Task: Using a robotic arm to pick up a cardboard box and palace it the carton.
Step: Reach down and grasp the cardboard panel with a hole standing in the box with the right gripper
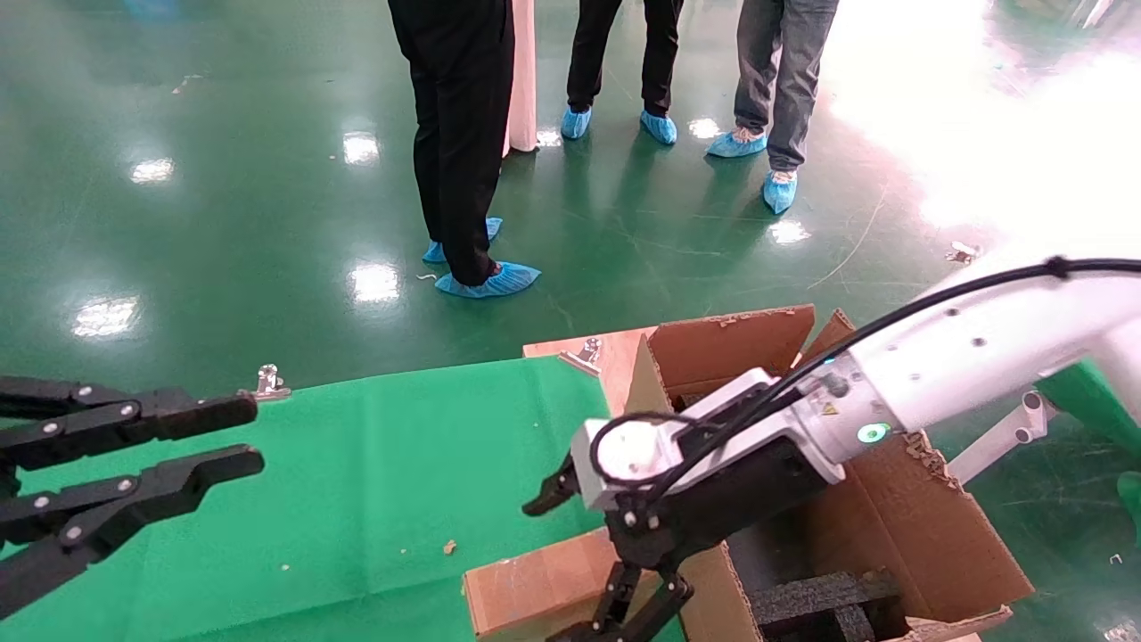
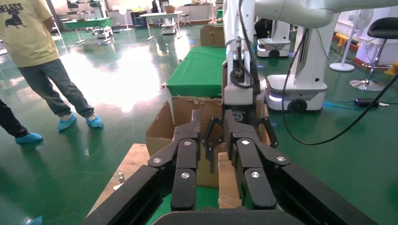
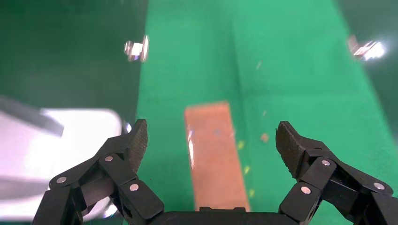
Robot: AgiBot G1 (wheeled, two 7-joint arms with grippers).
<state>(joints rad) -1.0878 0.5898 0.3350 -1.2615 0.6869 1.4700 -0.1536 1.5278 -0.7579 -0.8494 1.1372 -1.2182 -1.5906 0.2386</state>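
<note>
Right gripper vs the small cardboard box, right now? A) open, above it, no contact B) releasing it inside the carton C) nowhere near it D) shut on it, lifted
A: in the right wrist view the right gripper is spread wide with the cardboard box lying on the green cloth between its fingers, untouched.

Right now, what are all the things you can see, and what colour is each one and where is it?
cardboard box: one, brown, lying on the green cloth just left of the carton.
carton: one, brown, torn flaps open, right of the table.
foam inserts: black, inside the carton.
green cloth: one, covering the table.
metal clips: two, silver, on the cloth's far edge.
people: three pairs of legs, blue shoe covers, on the green floor beyond.
left gripper: black, closing, hovering over the cloth's left side.
right gripper: black, on the white robotic arm, open above the cardboard box.
</note>
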